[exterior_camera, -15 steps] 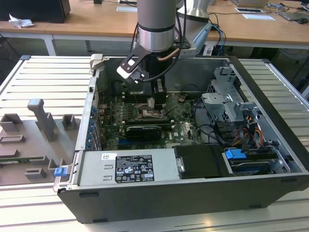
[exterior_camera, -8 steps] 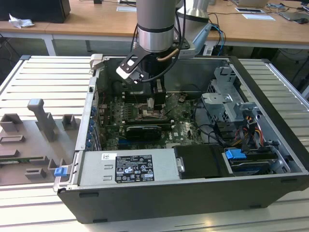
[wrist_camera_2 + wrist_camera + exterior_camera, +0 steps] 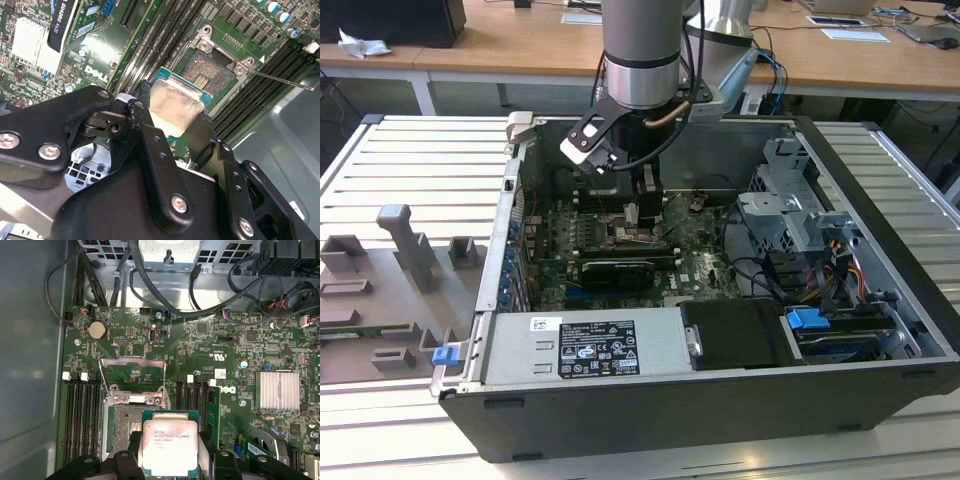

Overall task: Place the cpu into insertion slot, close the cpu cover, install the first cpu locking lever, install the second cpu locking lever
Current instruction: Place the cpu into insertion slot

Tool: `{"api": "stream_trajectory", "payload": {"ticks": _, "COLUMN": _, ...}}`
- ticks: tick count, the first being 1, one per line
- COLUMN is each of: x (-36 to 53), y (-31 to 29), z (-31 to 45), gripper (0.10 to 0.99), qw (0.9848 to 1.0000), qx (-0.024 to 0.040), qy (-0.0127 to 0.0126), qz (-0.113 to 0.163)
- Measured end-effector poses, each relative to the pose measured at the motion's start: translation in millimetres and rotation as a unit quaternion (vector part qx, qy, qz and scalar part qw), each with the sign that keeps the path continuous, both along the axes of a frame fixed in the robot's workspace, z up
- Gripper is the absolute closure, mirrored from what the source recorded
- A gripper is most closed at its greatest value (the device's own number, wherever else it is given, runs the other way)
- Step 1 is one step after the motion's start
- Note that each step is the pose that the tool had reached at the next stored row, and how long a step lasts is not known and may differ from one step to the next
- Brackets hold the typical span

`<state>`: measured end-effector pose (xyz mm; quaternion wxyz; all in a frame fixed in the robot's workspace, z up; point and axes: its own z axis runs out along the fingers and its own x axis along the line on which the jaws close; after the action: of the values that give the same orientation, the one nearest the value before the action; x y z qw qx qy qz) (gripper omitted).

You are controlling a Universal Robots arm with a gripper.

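Closest, the end effector (image 3: 175, 114) is clamped on the cpu (image 3: 169, 442), holding it partly over the open socket (image 3: 122, 429). The cpu cover (image 3: 132, 371) stands swung up beside it.

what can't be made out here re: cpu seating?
- First wrist view: the cpu covers part of the socket; whether they touch is hidden.
- Second wrist view: the fingers hide the cpu's side edges.
- Exterior view: the gripper blocks the socket.
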<state>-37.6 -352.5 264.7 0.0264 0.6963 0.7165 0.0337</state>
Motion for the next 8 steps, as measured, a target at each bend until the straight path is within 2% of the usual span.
{"api": "stream_trajectory", "payload": {"ticks": 3, "x": -0.5, "y": 0.3, "z": -1.7, "gripper": 0.557, "qw": 0.9999, "qx": -0.0001, "qy": 0.0000, "qz": -0.011}}
{"api": "stream_trajectory", "payload": {"ticks": 8, "x": -1.3, "y": 0.5, "z": -3.7, "gripper": 0.557, "qw": 0.9999, "qx": -0.0001, "qy": 0.0000, "qz": -0.012}}
